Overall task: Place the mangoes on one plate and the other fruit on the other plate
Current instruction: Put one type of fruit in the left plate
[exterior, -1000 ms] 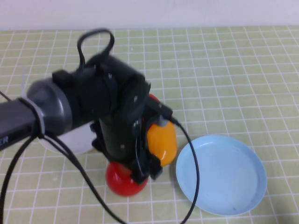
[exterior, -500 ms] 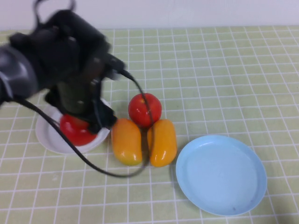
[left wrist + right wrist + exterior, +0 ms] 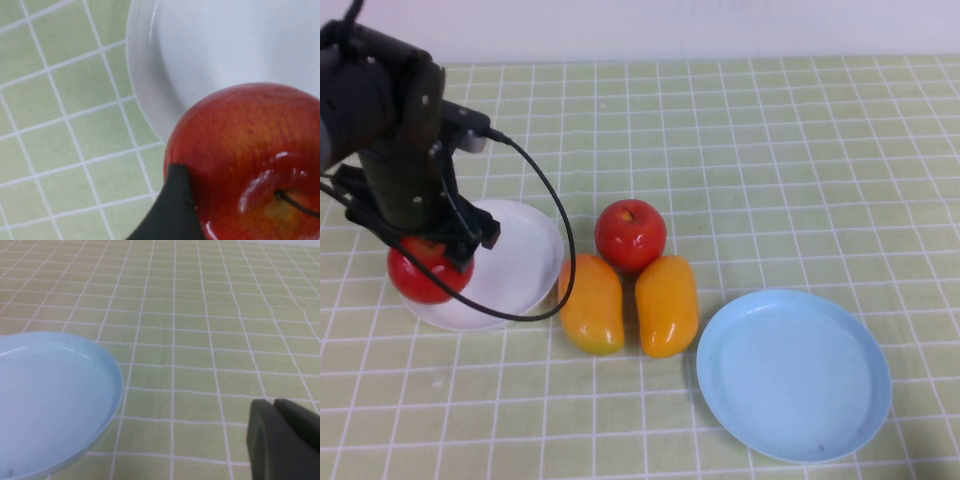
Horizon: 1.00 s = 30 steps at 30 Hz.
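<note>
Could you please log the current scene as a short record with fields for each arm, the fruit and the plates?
left gripper: over the white plate's near-left edge, fingers closed on one red apple
right gripper: fingers shut, empty, beside the blue plate
white plate: no fruit resting free on it
blue plate: empty
second apple: on the table, between the plates
mangoes: and, side by side on the table, in front of the second apple
</note>
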Motion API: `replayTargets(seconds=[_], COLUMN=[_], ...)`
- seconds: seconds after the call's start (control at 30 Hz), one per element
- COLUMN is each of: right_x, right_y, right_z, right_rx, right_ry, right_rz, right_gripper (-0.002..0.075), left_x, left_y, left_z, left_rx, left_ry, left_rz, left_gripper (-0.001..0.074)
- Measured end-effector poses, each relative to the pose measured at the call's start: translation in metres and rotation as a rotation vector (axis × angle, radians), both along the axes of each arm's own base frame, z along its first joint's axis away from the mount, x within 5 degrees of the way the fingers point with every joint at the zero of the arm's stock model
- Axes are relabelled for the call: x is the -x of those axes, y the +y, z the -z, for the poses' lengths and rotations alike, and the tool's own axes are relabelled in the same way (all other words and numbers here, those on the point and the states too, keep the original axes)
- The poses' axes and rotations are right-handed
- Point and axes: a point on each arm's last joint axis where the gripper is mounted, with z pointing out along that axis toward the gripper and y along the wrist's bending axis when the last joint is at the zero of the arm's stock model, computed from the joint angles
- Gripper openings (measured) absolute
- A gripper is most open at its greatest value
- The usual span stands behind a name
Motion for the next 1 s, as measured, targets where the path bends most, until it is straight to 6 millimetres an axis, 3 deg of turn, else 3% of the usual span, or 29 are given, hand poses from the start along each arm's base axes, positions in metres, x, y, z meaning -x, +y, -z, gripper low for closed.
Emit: replayTargets(seconds=[0.23, 0.47, 0.7, 1.0], right_x=[0.0, 0.0, 0.0, 0.0], right_y=[0.0, 0.0, 0.0, 0.0], right_z=[0.0, 0.0, 0.0, 0.0], right_rx=[-0.002, -0.002, -0.002, -0.002], right_ry=[0.0, 0.0, 0.0, 0.0], right_rz=[0.0, 0.0, 0.0, 0.0], right_gripper=[-0.0015, -0.0015, -0.0015, -0.0015], left_x=[-0.007, -0.007, -0.008, -0.008], left_y=[-0.005, -0.005, -0.005, -0.017], left_z=[0.02, 0.019, 0.0, -0.028], left_rx=[0.002, 0.002, 0.012, 0.159], left_ry=[0.049, 0.048, 0.03, 0.0], left_rz=[0.024, 0.025, 0.015, -0.006], left_gripper=[0.0569, 0.0668, 0.0668, 0.0669])
